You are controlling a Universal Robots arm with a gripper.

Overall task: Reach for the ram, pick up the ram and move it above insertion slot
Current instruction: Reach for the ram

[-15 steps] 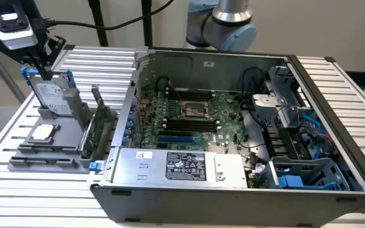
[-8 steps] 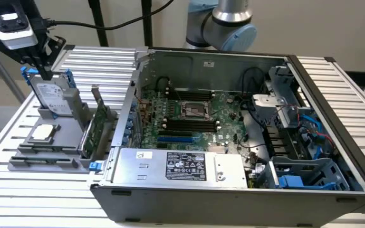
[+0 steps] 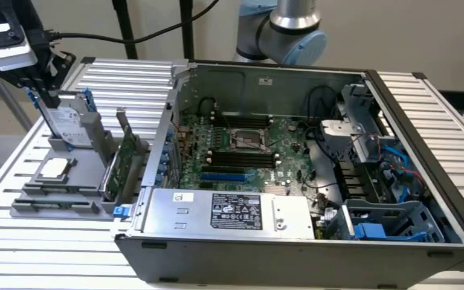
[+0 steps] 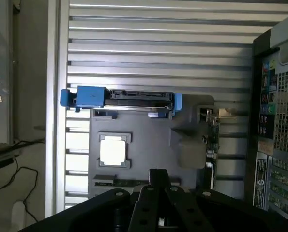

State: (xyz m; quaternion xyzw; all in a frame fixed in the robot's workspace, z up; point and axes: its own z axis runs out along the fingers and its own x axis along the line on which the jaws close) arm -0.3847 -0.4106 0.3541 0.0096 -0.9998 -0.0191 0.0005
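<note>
Over the worktop [image 3: 22,254] edge on the exterior view's left, hanging high above the grey holder [image 3: 63,208]: pincer [image 3: 43,99], closed. Down in that holder's thin slot, just beside the square processor [image 3: 57,169], standing on its long edge: the ram [image 4: 134,182]. Well apart, inside the open computer case [image 3: 296,254]: the insertion slot [image 3: 240,158].

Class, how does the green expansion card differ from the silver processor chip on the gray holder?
Pose: the green expansion card stands upright on its edge; the silver processor chip lies flat. Colour: the card is green, the chip silver. Shape: the card is long, the chip square. Both sit on the gray holder.
</note>
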